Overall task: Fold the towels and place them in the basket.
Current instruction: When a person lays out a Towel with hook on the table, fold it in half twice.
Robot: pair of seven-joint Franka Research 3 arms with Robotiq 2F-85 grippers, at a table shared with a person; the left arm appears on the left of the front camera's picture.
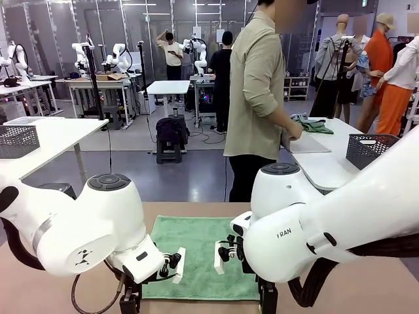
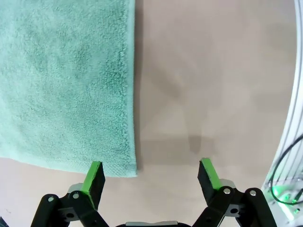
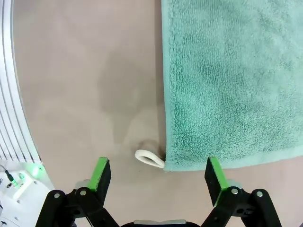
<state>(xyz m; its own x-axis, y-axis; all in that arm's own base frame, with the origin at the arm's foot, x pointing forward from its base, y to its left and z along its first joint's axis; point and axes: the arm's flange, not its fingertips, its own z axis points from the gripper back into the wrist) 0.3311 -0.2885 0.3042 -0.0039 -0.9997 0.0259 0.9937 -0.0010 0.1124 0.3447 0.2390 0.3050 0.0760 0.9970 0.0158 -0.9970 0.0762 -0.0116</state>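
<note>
On the table (image 2: 213, 71) lies one mint towel (image 1: 196, 248); left gripper (image 2: 150, 165) and right gripper (image 3: 157, 163) gape empty.

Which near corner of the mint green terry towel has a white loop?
The mint green towel corner at the right gripper: a white loop sticks out there; the one at the left gripper is plain.

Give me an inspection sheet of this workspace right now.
Surface: brown table, towel lying on it.
Job's things: mint green towel spread flat, unfolded, white loop at one corner; dark grey basket on a white table at right.
Clutter: nothing seen.
Grippers: left gripper open above a towel corner; right gripper open above the loop corner.
Cables: black cable loops under the left arm.
Surroundings: person across the table, turned toward the white table.
</note>
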